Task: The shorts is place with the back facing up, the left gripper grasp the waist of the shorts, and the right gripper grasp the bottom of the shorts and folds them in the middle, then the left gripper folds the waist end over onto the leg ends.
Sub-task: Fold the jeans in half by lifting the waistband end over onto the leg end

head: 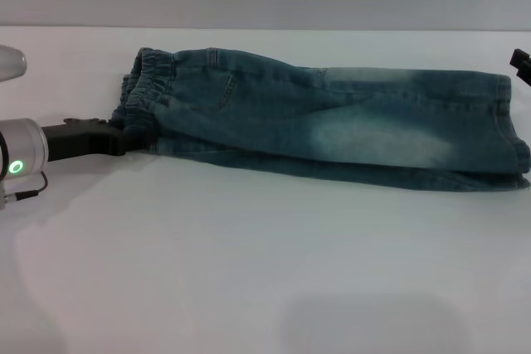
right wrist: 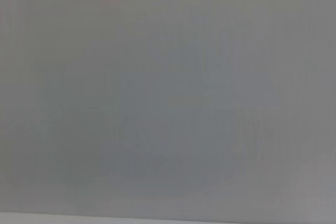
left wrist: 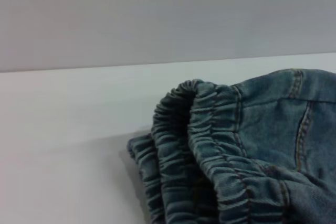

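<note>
Shorts (head: 332,122) lay folded lengthwise near the desk's (head: 249,271) far edge; left gripper (head: 124,134) met the waist (head: 145,93), grip state indiscernible; right gripper (head: 521,64) apart at the right edge.

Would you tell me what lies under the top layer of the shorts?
The shorts are folded lengthwise; a second denim layer shows beneath along the near edge and at the waist. A stitched pocket opening shows near the waist. The left gripper meets the waist.
</note>
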Available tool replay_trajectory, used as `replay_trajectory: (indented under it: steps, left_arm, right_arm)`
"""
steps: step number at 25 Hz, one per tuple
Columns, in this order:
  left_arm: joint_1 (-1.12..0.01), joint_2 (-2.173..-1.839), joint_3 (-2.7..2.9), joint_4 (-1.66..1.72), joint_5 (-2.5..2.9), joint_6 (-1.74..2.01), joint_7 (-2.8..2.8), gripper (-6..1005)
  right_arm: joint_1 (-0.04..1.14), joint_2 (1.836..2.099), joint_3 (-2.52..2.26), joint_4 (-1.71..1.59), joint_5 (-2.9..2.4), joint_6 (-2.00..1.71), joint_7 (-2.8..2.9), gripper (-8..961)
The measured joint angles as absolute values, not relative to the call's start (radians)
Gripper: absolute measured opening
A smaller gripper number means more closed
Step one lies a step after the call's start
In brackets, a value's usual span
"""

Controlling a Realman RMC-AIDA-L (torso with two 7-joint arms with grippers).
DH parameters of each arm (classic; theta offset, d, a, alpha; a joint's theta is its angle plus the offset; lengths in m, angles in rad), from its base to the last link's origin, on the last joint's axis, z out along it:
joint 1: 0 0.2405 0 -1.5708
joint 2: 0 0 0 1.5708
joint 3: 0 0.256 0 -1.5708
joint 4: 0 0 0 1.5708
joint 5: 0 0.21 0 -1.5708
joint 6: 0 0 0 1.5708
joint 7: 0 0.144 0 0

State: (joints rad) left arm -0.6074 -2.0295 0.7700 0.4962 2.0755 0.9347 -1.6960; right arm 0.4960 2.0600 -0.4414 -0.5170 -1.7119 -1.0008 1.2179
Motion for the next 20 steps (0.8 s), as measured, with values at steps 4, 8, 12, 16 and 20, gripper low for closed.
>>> replay_trajectory:
  steps: [4,8,12,16,20]
  left_arm:
    - [-0.615,-2.031,0.770,0.492,2.077,0.944,-1.699,680]
    - [-0.616,-2.031,0.770,0.492,2.075,0.955,-1.699,677]
    - [-0.620,-2.032,0.770,0.492,2.073,0.975,-1.700,673]
    - [-0.623,-2.039,0.770,0.496,2.078,0.977,-1.698,669]
    - [-0.613,-2.048,0.770,0.513,2.079,0.953,-1.693,585]
  right_arm:
    - [0.498,2.060,-0.442,-0.517,-1.712,-0.998,1.218,399]
    - [0.498,2.060,-0.443,-0.517,-1.712,-0.994,1.218,399]
    - [0.495,2.060,-0.441,-0.517,-1.712,-0.993,1.218,400]
    - [0.494,2.060,-0.438,-0.517,-1.712,-0.994,1.218,400]
    - [0.493,2.060,-0.443,-0.517,-1.712,-0.993,1.217,400]
